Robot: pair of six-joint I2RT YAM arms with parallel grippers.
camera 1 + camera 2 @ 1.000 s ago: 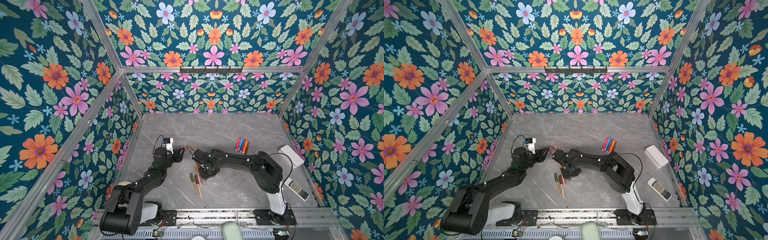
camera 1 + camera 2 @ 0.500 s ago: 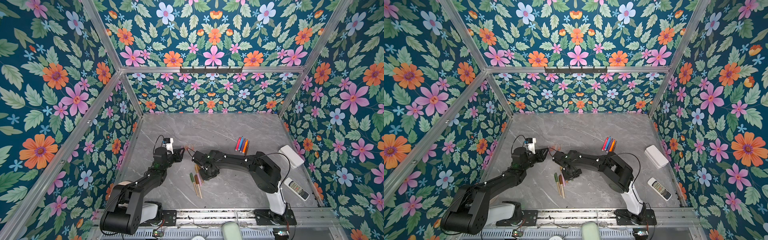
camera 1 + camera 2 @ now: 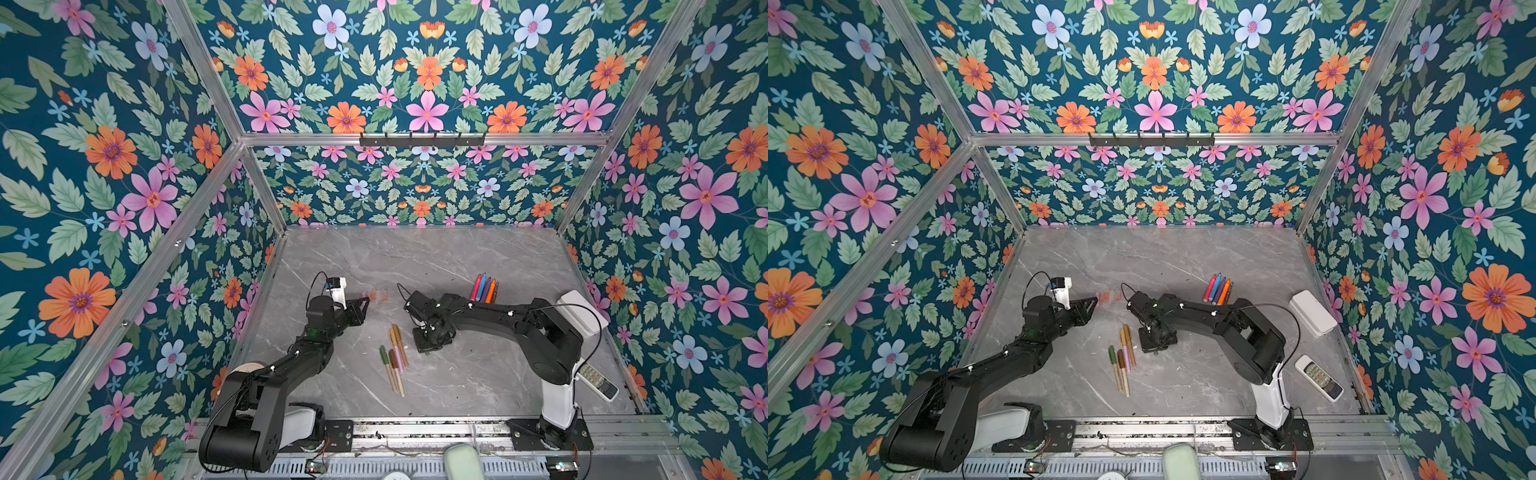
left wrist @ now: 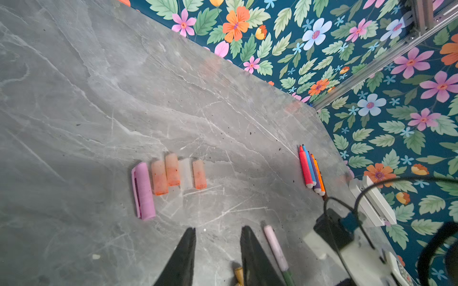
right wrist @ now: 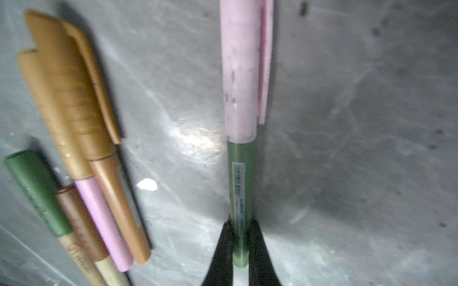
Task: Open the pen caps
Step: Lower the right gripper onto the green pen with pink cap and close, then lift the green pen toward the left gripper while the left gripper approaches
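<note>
My right gripper (image 5: 241, 237) is shut on the green barrel of a pen (image 5: 241, 188) that wears a pink cap (image 5: 240, 74), low at the table. In both top views the right gripper (image 3: 429, 340) (image 3: 1156, 341) points down and hides that pen. Beside it lie several muted capped pens (image 3: 395, 357) (image 5: 81, 138). My left gripper (image 4: 218, 230) (image 3: 362, 304) is open and holds nothing. Just beyond it lie loose pen caps: a pink one (image 4: 143, 190) and several pale orange ones (image 4: 172, 169). The held pen's pink cap (image 4: 273, 244) shows next to one left finger.
Several bright pens (image 3: 484, 289) (image 4: 311, 170) lie together at the right rear. A white box (image 3: 579, 311) and a remote control (image 3: 598, 380) sit by the right wall. Floral walls close in the grey table (image 3: 415, 257) on three sides.
My right gripper has closed onto the green barrel of the pink-capped pen and shifted slightly to the right. The left gripper has stayed in place, open.
</note>
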